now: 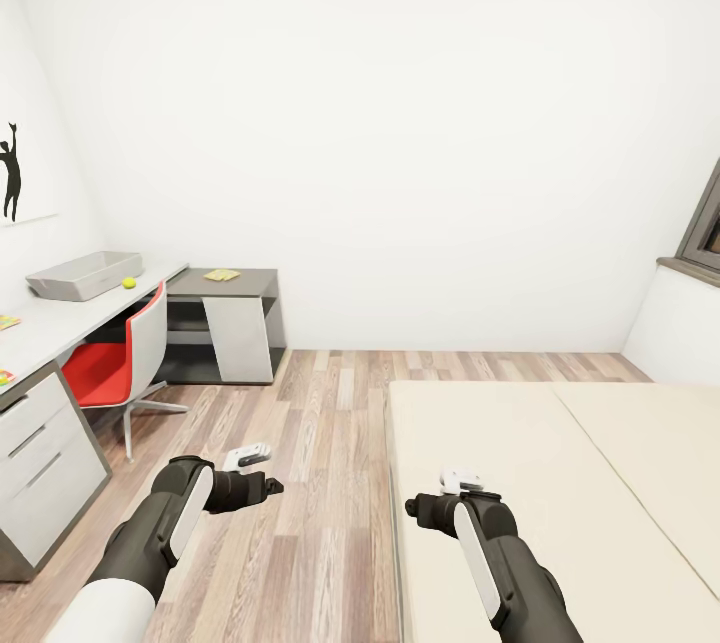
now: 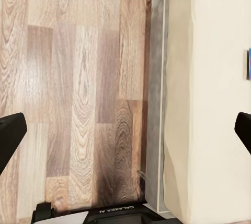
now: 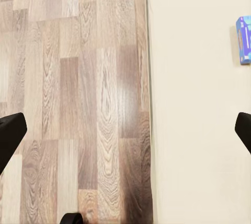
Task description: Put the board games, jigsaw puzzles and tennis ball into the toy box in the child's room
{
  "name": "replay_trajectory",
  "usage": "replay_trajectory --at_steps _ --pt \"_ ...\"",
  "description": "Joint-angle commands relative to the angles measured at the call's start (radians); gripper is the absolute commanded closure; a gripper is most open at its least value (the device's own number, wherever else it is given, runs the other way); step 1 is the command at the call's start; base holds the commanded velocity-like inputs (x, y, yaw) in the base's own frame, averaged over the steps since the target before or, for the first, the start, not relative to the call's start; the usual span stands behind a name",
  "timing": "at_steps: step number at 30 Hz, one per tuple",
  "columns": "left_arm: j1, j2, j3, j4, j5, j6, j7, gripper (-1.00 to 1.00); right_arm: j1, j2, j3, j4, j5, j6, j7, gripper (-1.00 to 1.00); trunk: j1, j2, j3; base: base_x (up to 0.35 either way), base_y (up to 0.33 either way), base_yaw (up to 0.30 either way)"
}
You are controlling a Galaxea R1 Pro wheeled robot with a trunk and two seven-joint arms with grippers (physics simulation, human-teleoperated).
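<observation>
The toy box (image 1: 85,275), a shallow light-grey tray, stands on the table (image 1: 60,323) at the far left, with the yellow-green tennis ball (image 1: 129,282) beside it. A yellowish jigsaw puzzle (image 1: 222,275) lies on the lower dark cabinet. Two colourful flat things (image 1: 8,322) (image 1: 5,378) peek in at the table's left edge; I cannot tell which kind they are. A small blue board game (image 3: 243,40) lies on the bed (image 1: 560,483), and a sliver of the board game (image 2: 249,63) shows at the picture's edge. My left gripper (image 2: 127,132) hangs open over the plank floor beside the bed. My right gripper (image 3: 127,130) is open over the bed's edge.
A red and white swivel chair (image 1: 115,358) stands at the table. White drawers (image 1: 45,463) sit under the table at the near left. Wood-plank floor (image 1: 320,443) runs between table and bed. A dark-framed window (image 1: 705,233) is at the right wall.
</observation>
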Motion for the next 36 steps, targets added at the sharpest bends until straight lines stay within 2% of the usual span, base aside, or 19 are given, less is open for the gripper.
replay_trajectory --at_steps 1,36 --pt "-0.001 0.0 0.002 -0.001 0.002 0.005 -0.002 -1.0 -0.001 0.001 -0.001 -0.001 -0.011 0.003 -0.009 -1.0 0.001 -0.002 -0.002 0.0 0.0 0.0" --pt "-0.001 0.0 0.002 -0.001 0.002 0.005 -0.002 -1.0 -0.001 0.001 -0.001 -0.001 -0.011 0.003 -0.009 -1.0 0.001 -0.002 -0.002 0.0 0.0 -0.001"
